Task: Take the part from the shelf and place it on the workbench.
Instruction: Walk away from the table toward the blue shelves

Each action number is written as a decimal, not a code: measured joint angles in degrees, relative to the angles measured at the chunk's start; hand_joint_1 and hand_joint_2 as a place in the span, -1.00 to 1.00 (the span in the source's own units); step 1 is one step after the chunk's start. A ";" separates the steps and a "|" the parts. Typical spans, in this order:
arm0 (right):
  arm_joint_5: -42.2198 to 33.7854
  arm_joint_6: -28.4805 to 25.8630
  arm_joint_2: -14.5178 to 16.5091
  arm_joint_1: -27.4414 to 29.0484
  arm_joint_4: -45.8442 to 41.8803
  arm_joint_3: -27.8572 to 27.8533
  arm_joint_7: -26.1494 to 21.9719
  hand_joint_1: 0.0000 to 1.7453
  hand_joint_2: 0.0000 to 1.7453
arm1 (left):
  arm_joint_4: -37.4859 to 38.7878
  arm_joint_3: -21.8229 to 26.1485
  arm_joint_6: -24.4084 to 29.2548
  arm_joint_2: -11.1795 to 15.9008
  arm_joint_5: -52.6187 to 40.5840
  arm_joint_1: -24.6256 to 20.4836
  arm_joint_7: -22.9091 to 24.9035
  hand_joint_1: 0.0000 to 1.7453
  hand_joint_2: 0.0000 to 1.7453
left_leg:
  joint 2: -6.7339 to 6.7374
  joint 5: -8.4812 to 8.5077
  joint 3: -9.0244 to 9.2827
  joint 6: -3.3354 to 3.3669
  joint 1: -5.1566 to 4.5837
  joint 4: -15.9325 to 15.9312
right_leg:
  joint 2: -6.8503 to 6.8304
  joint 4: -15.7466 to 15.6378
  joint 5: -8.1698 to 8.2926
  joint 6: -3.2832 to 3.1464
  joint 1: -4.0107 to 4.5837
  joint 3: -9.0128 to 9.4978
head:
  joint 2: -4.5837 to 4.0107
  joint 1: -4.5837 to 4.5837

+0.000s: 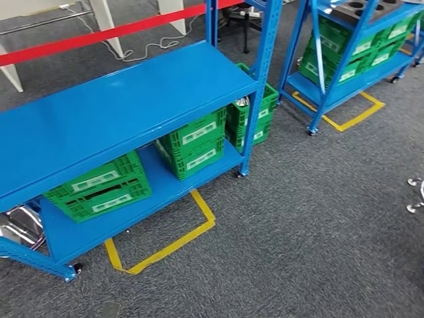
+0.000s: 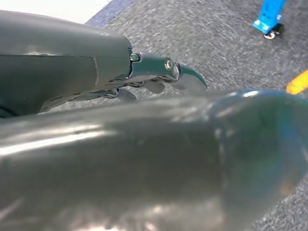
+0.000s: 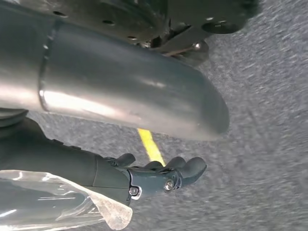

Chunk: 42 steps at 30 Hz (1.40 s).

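Note:
A blue shelf [image 1: 125,106] stands ahead on the left, its top deck bare. At its lower left end a shiny thing wrapped in clear plastic [image 1: 17,225] shows behind the frame; I cannot tell what it is. My left hand [image 2: 109,67] hangs over the carpet with its fingers [image 2: 163,67] stretched out, apart from the thick thumb [image 2: 145,159], and nothing between them. My right hand [image 3: 109,175] also hangs over the carpet with loosely extended fingers. Crumpled clear plastic [image 3: 54,202] lies against it; whether the hand holds it is unclear.
Green crates [image 1: 100,189] [image 1: 192,142] sit on the lower deck, another [image 1: 250,116] behind the post. A second blue shelf [image 1: 345,86] with crates stands at the back right. Yellow floor tape [image 1: 165,248] and a red barrier strip [image 1: 100,33] mark the area. Grey carpet spreads to the right.

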 joint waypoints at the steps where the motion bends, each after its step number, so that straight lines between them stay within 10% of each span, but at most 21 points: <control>1: -0.04 0.13 0.00 -0.01 0.01 0.01 -0.10 -1.00 -1.00 | 0.00 -0.02 -0.05 0.00 0.00 -0.01 0.00 -1.00 -1.00 | -0.78 -0.13 0.07 -0.18 0.04 0.08 | 1.34 -3.60 2.21 0.00 -0.17 1.26 | 0.00 0.01; 4: -0.26 0.63 0.00 -0.09 0.04 0.01 -0.34 -1.00 -1.00 | 0.00 -0.09 -0.22 -0.02 -0.02 -0.23 -0.01 -1.00 -1.00 | -2.98 -0.26 -0.46 -1.10 0.09 0.57 | 4.98 -10.18 4.19 -0.37 -0.61 4.05 | 0.00 -0.03; 6: -0.38 0.70 0.02 -0.13 0.04 0.00 -0.36 -1.00 -1.00 | 0.01 -0.13 -0.31 0.06 -0.03 -0.15 -0.01 -1.00 -1.00 | -4.06 -0.04 -0.93 -1.80 0.31 0.64 | 3.97 -10.67 4.03 -1.03 -0.51 4.53 | 0.00 -0.04; 10: -0.46 0.63 0.08 -0.12 0.02 -0.01 -0.45 -1.00 -1.00 | 0.05 -0.19 -0.38 0.14 -0.03 -0.20 -0.03 -1.00 -1.00 | 1.65 -4.05 -4.26 -2.94 0.11 7.80 | 0.76 -11.00 3.91 -2.42 -0.53 5.11 | 0.00 -0.78; 13: -1.74 0.64 0.04 -0.07 0.02 -0.19 -0.97 -1.00 -1.00 | 0.07 -0.23 -0.67 0.07 0.03 -0.31 -0.70 -1.00 -1.00 | 3.10 -6.78 -8.01 -3.28 0.44 15.86 | -1.29 -10.99 3.61 -2.72 -0.33 5.30 | 0.00 -0.88; 17: -3.02 0.74 0.04 -0.47 0.02 -0.82 -1.84 -1.00 -1.00 | 0.07 -0.21 -1.10 0.14 0.08 -0.24 -2.25 -1.00 -1.00 | 3.52 -0.72 -2.51 -2.44 0.35 5.11 | -2.05 -10.96 3.28 -2.30 -0.21 5.71 | 0.00 -0.91; 23: -3.39 1.34 0.07 -0.80 0.01 -1.19 -1.95 -1.00 -1.00 | 0.07 -0.22 -1.08 0.15 0.08 -0.44 -2.46 -1.00 -1.00 | 3.62 -0.40 -0.03 -0.95 0.26 -0.02 | -1.85 -10.37 2.40 -0.38 -0.07 5.34 | 0.00 -0.74; 28: -3.88 1.70 0.07 -0.57 0.01 -1.86 -1.73 -1.00 -1.00 | 0.07 -0.19 -0.75 0.08 0.08 -0.37 -2.39 -1.00 -1.00 | 3.48 -0.52 0.40 -0.01 0.36 -0.45 | -0.59 4.16 -3.23 0.23 -0.10 -2.70 | 0.00 -0.48; 33: -4.22 2.19 0.04 -0.50 0.02 -2.42 -1.82 -1.00 -1.00 | 0.08 -0.19 -0.31 -0.05 0.08 -0.37 -2.44 -1.00 -1.00 | 2.88 -1.46 1.14 -0.91 0.20 0.06 | -0.37 -8.68 4.75 -0.07 -0.23 2.57 | 0.00 -0.45; 38: -4.21 2.35 0.06 -0.41 0.01 -2.57 -1.85 -1.00 -1.00 | 0.08 -0.19 -0.18 -0.02 0.08 -0.41 -2.47 -1.00 -1.00 | 2.94 -2.30 0.98 -2.10 0.21 0.94 | -0.28 -10.79 4.49 -1.69 -0.21 4.08 | 0.00 -0.68; 42: -4.22 2.35 0.05 -0.45 0.01 -2.60 -1.92 -1.00 -1.00 | 0.09 -0.19 -0.18 -0.05 0.08 -0.42 -2.47 -1.00 -1.00 | 3.22 -7.81 -4.93 -3.04 0.48 13.25 | -0.70 -10.92 4.03 -2.63 -0.32 4.75 | 0.00 -1.10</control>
